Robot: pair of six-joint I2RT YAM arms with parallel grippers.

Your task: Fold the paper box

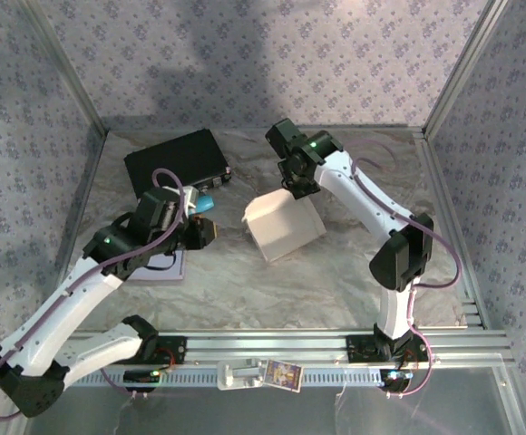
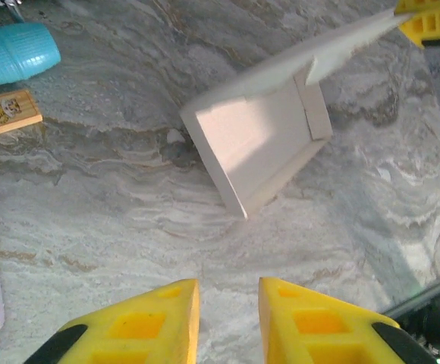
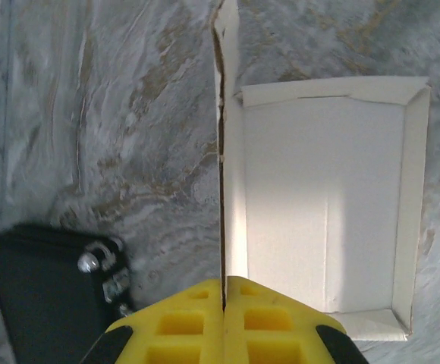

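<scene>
The shallow white paper box (image 1: 286, 227) is lying near the middle of the grey marble-patterned table (image 1: 336, 290), with its open side facing upward. In the right wrist view we are looking straight into the box (image 3: 322, 197). It is showing low walls on three sides, and on the fourth side a tall paper flap (image 3: 225, 114) is standing upright on its edge.

The right gripper (image 3: 224, 284) is pinching this flap. Its two yellow fingers are pressing fully together with only the thin paper between them. From above, we are seeing the right gripper (image 1: 297, 186) reaching down to the far edge of the box.

The left gripper (image 2: 227, 292) is hovering over bare table on the left side of the box, apart from it. Its yellow fingers are standing a little apart, leaving a narrow gap, and it is holding nothing. In the top view the left gripper (image 1: 207, 231) is pointing toward the box.

Further out, a light blue rounded plastic container (image 2: 15, 51) is lying just beside a small wooden block with a printed pattern (image 2: 4, 114). A flat black rectangular case (image 1: 174, 160) is resting at the far left of the table. A flat pale card (image 1: 163, 267) is lying under the left arm.
</scene>
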